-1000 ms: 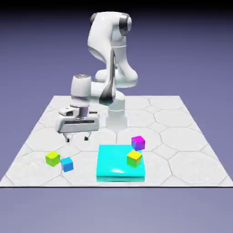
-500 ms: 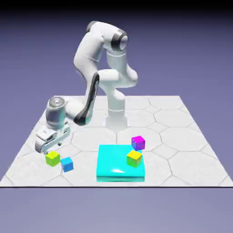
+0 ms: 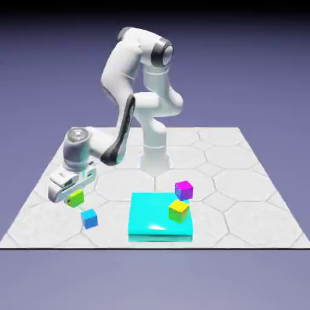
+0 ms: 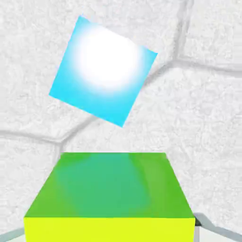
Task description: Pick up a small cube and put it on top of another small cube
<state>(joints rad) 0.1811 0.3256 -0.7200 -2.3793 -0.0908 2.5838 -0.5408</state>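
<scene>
A glossy white, rounded robot arm (image 3: pixel 120 79) shows a dark grey, ring-shaped joint band at one o'clock, a black-edged strip along its forearm, and a white, slotted, bar-shaped hand (image 3: pixel 72 183) at eight o'clock.

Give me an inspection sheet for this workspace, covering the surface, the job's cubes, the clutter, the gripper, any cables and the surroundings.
Surface: white tabletop with grey lines in a many-sided pattern.
Job's things: lime-green cube held in the gripper; which cube it should go on is not settled by the pictures.
Other cubes: blue cube and magenta cube; yellow-topped cube at the cyan block.
Clutter: cyan block, wide and flat.
Gripper: shut on the lime-green cube.
Cables: nothing seen.
Surroundings: plain blue-violet backdrop, darkening towards the top.
</scene>
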